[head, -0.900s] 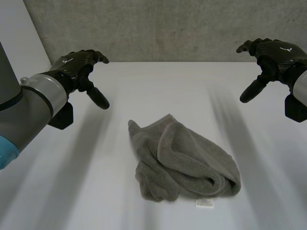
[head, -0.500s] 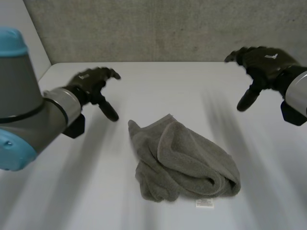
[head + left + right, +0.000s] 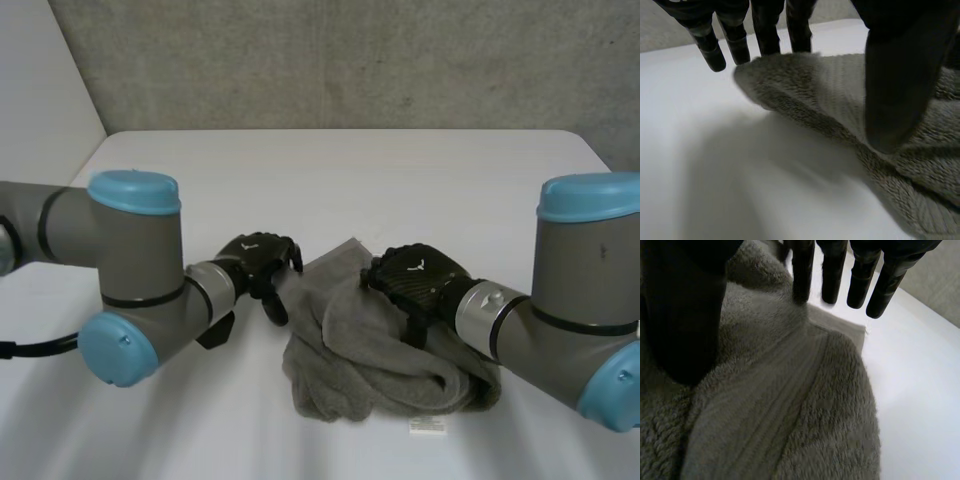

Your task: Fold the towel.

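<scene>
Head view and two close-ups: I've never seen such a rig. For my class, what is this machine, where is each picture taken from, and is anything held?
A robot with two grey arms, each ending in a black robot hand. The wide picture looks down from between the arms onto a white table, where a crumpled grey towel lies. Each close-up comes from a wrist camera looking along that palm. The left robot hand is at a towel corner, the right robot hand over its middle. Fingers are straight; nothing is gripped yet.
</scene>
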Controlling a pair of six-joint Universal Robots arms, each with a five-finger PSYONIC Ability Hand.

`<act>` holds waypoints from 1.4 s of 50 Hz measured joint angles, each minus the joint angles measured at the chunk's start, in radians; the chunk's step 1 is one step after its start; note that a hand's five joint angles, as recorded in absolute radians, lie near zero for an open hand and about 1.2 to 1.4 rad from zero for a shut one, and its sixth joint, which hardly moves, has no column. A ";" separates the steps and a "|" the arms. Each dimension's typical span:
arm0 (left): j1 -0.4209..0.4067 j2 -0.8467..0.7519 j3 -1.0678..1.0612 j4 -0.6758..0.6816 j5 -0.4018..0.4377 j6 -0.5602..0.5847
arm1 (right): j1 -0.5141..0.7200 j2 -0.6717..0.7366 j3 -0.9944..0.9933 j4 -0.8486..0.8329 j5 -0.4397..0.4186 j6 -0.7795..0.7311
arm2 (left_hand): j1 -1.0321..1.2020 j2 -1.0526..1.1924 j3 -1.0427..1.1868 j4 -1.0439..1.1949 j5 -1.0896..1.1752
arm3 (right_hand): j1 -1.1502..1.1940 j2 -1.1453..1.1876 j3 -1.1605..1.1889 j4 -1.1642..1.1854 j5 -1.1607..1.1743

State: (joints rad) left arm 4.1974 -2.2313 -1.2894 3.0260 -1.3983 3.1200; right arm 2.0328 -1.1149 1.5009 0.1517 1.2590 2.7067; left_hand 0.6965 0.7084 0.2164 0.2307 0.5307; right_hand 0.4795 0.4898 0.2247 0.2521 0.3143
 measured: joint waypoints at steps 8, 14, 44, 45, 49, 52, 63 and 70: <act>-0.025 -0.003 -0.005 -0.006 -0.005 0.000 | -0.023 -0.039 0.011 -0.001 0.060 -0.014 | 0.578 0.565 0.000 0.000 0.584 | 0.715 0.723 0.000 0.000 0.711; -0.022 0.053 -0.024 -0.045 -0.006 0.016 | -0.053 -0.132 0.046 0.028 0.024 -0.061 | 0.578 0.565 0.000 0.000 0.585 | 0.807 0.783 0.000 0.000 0.823; 0.091 0.172 0.018 -0.030 -0.011 0.238 | -0.192 -0.074 -0.181 0.068 0.001 -0.229 | 0.579 0.565 0.000 0.000 0.585 | 0.807 0.783 0.000 0.000 0.825; 0.093 0.165 0.056 -0.010 -0.015 0.240 | -0.182 -0.065 -0.239 0.047 0.005 -0.219 | 0.579 0.565 0.000 0.000 0.585 | 0.807 0.783 0.000 0.000 0.825; 0.096 0.169 0.173 0.100 -0.036 0.241 | -0.153 -0.050 -0.451 -0.047 0.038 -0.156 | 0.580 0.571 0.000 0.000 0.585 | 0.809 0.783 0.000 0.000 0.825; 0.099 0.223 0.234 0.222 -0.052 0.237 | -0.142 -0.077 -0.607 -0.135 0.061 -0.070 | 0.580 0.582 0.000 0.000 0.585 | 0.809 0.783 0.000 0.000 0.825; 0.185 0.477 0.069 0.440 0.034 0.230 | -0.192 -0.248 -0.430 -0.294 -0.159 0.074 | 0.580 0.585 0.000 0.000 0.585 | 0.810 0.788 0.000 0.000 0.827; 0.267 0.479 -0.194 0.461 0.171 0.242 | -0.279 -0.257 -0.057 -0.322 -0.307 -0.091 | 0.579 0.582 0.000 0.000 0.585 | 0.810 0.788 0.000 0.000 0.827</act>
State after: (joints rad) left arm 4.4641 -1.7522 -1.4838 3.4871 -1.2270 3.3619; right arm 1.7535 -1.3721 1.4440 -0.1705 0.9516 2.6155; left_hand 1.2753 1.2902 0.2163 0.2307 1.1160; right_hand 1.2891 1.2778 0.2247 0.2521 1.1413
